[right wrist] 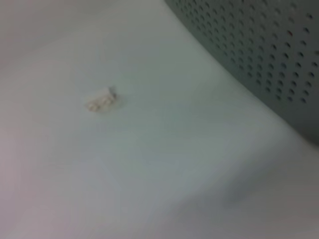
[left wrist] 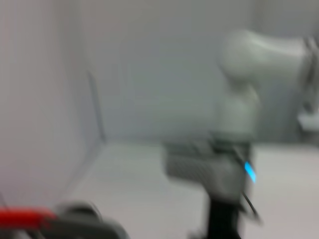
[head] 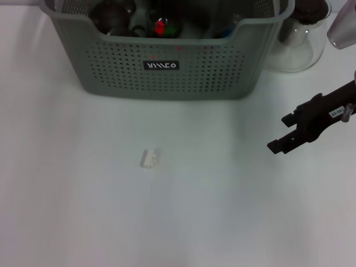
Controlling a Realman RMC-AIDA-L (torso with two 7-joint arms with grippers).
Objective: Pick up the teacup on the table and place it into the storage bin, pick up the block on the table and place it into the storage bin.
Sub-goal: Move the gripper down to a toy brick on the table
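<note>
The right gripper (head: 282, 132), fingers apart and empty, hung at three o'clock of the small white block (head: 149, 159), which lay on the table before the storage bin (head: 167, 67), so picking it seemed next

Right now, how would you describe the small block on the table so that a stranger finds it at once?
Start at the storage bin, the large grey-green perforated basket at the far side of the white table. Come from its black label straight toward the robot: the block lies alone on the bare surface, apart from the bin. It is a tiny whitish piece, the only loose thing there, with the right gripper hovering off to its right.
</note>
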